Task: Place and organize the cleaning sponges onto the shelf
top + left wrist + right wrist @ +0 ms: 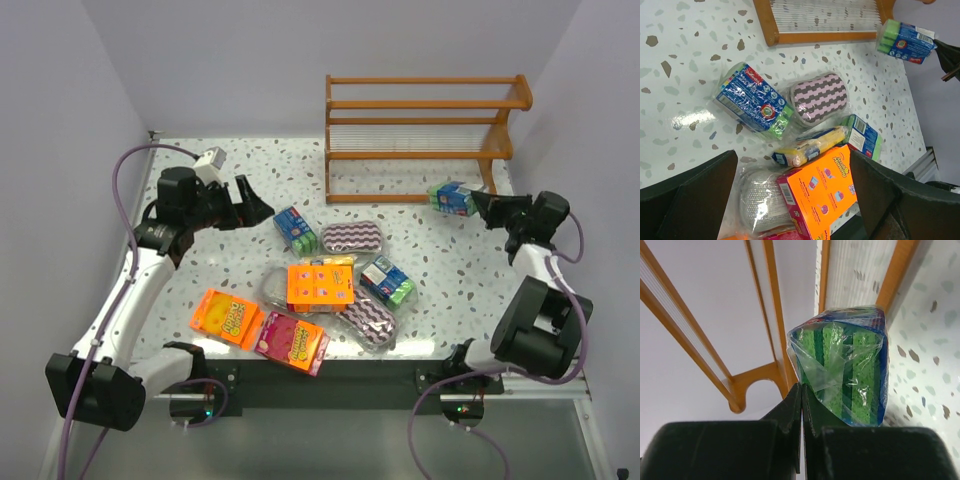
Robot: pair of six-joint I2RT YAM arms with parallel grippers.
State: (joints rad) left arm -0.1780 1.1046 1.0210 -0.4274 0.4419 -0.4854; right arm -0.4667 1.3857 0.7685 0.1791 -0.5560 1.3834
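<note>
Right gripper (pixel 801 390), clamped tight on a blue-green sponge pack (pixel 845 365), reaches out beside the shelf (pixel 757 375).

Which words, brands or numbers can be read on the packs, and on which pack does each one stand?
"Scrub Mommy" (probably): orange box.
Large blue pack: white script, too blurred.
Top-right blue pack: label too small.
Other packs: nothing readable.
</note>
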